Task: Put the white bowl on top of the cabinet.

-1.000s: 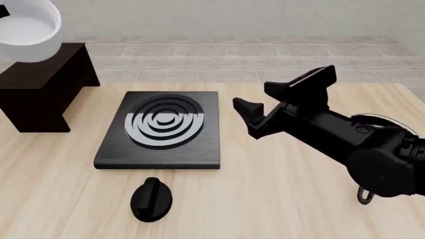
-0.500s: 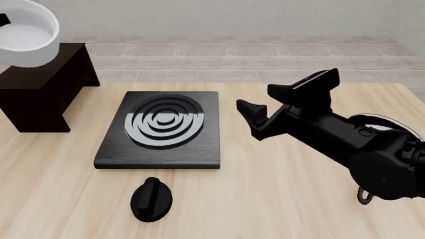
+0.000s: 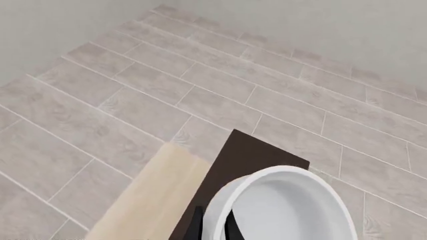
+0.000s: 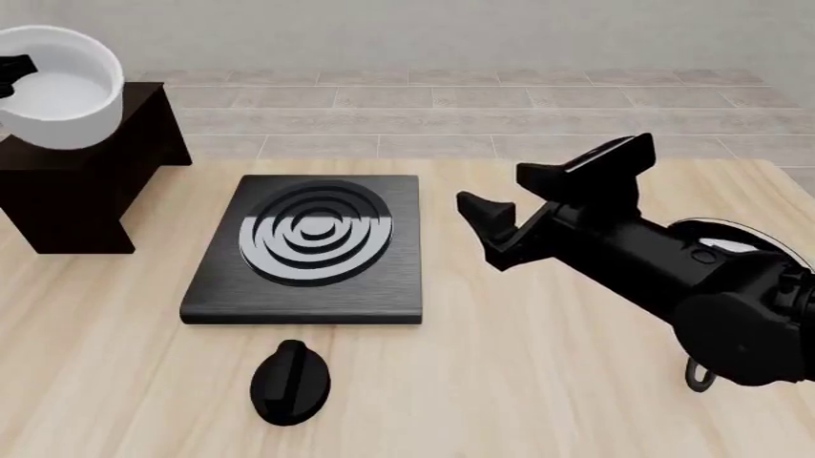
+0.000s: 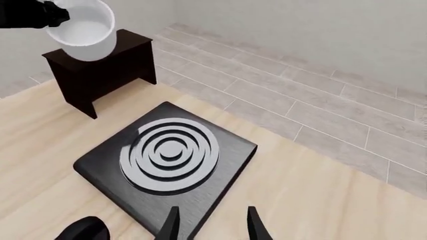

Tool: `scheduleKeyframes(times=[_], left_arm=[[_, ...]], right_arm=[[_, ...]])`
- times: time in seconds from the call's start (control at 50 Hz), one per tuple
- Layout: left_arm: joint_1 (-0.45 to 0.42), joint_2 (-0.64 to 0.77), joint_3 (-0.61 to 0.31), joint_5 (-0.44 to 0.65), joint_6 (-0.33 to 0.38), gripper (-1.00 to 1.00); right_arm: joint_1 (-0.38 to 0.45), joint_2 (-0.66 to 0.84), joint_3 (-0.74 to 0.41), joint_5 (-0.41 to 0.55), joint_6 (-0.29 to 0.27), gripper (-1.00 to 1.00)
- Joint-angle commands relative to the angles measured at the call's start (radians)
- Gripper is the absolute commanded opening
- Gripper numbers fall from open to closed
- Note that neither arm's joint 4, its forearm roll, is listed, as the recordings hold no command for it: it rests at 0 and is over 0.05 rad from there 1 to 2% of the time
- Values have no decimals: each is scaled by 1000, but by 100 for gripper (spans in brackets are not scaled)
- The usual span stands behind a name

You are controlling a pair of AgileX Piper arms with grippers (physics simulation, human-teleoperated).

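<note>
Left gripper (image 4: 15,74): closed on the rim of the bowl, at the front view's far left edge; one finger (image 3: 235,226) inside the rim, the other outside; mostly out of frame.
Bowl (image 4: 61,88): white, upright, held over the cabinet's top toward its front; whether touching the top or just above it cannot be told.
Cabinet (image 4: 90,176): dark brown box, on the surface at far left, left of the stove plate and apart from it.
Right gripper (image 4: 551,196): fingers spread apart, nothing between them; hovering above the surface, just right of the stove plate, pointing toward it.
Stove plate (image 4: 309,250): flat, black, with silver rings, at the middle of the surface.
Knob (image 4: 292,381): black, lying on the surface just in front of the stove plate.
Surface (image 4: 510,382): light wood; grey tiled floor beyond its far edge.
</note>
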Motion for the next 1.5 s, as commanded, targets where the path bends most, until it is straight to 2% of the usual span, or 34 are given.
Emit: scheduleKeyframes(times=[0.02, 0.7, 0.72, 1.5], left_arm=[[5, 23, -15, -19, 5, -100], [56, 88, -33, -46, 47, -100], [64, 87, -32, -46, 50, 100], [21, -95, 82, -59, 33, 100]], right_arm=[[-1, 1, 1, 2, -1, 100], [-13, 11, 32, -23, 12, 100], [-12, 13, 33, -26, 13, 100], [-5, 20, 59, -61, 24, 100]])
